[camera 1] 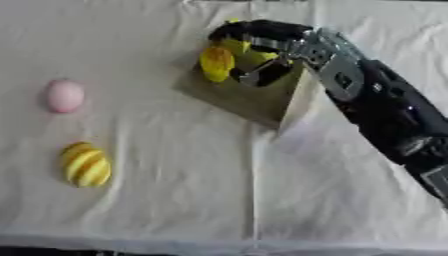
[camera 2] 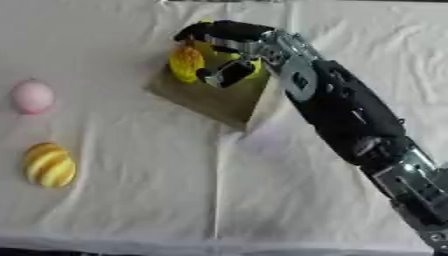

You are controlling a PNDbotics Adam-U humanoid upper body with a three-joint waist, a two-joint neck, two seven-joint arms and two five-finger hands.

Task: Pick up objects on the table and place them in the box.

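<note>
— White cloth (camera 1: 219, 200) covers the table; where is the right hand (camera 1: 262, 47)?

— Over the cardboard box (camera 1: 254, 100) at the far middle, fingers open beside a yellow striped egg-shaped object (camera 1: 216, 63) in the box.

— Anything else inside?

— Something yellow (camera 1: 249, 52) shows behind the hand; I cannot tell what it is.

— What lies on the table?

— At the left, a pink egg (camera 1: 65, 95), and nearer, well apart from the box, a second yellow striped egg (camera 1: 85, 164).
</note>
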